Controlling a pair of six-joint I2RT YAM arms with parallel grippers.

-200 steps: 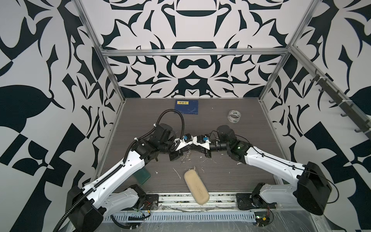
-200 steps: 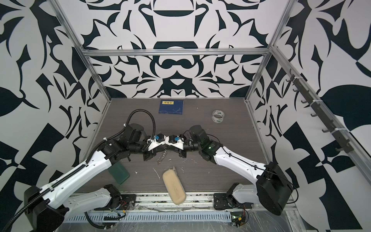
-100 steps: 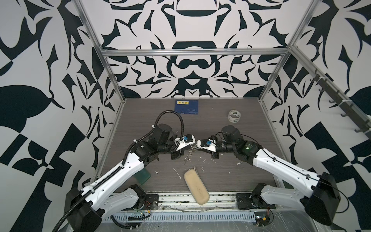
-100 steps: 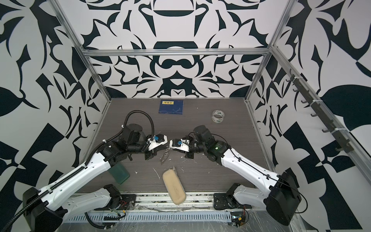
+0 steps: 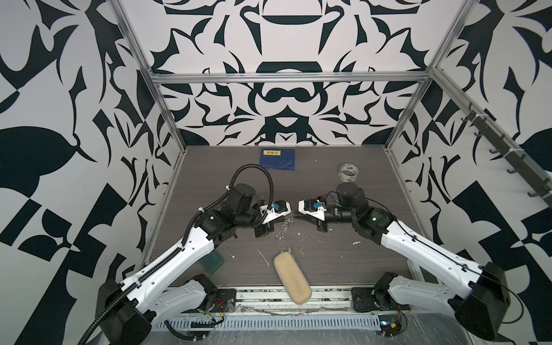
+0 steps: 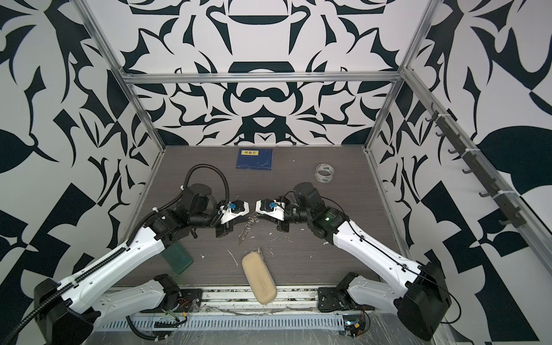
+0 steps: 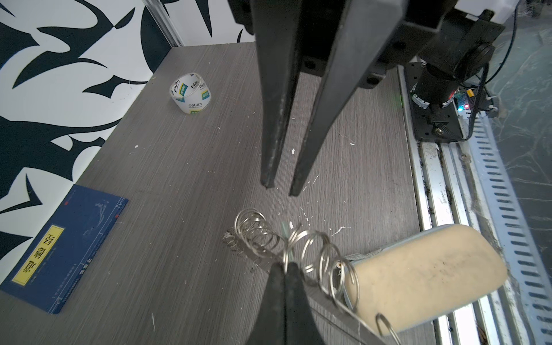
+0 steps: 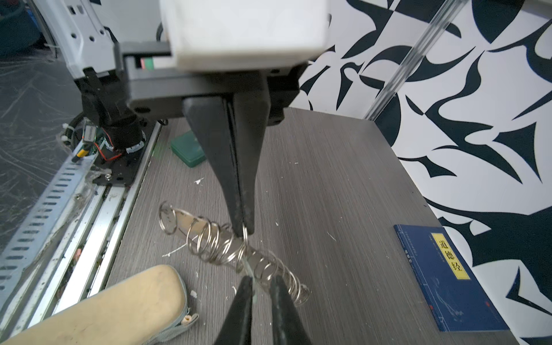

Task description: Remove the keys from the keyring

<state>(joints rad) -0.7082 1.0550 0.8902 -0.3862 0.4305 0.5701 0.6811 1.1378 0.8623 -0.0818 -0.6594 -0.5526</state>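
Left hand: the left hand [image 7: 286,267] is pressed together on one wire ring near the middle of the chain, holding it up over the tabletop [image 7: 179,179].
Keyring: the keyring [image 8: 233,251], a silvery run of small wire rings, hangs in a slanting line from that pinch, between the two hands at the middle of the tabletop. Both top views show it trailing down toward the front. Whether its low end touches the tabletop cannot be told.
Key: a flat silvery piece [image 8: 185,224] sits threaded among the rings at one end. It is probably a key, but its head is not clear.
Right hand: the right hand [image 7: 282,189] faces the left one, fingers a little spread, with bare tabletop showing through the gap. It appears to hold nothing, and its tips sit just beside the chain.
Step in hand: by my reading, the left hand steadies the chain while the right hand lines up for a grasp. No key looks freed yet.
Next move: the right hand likely needs to close on the key itself, not a ring, then work it off against the left hand's hold.
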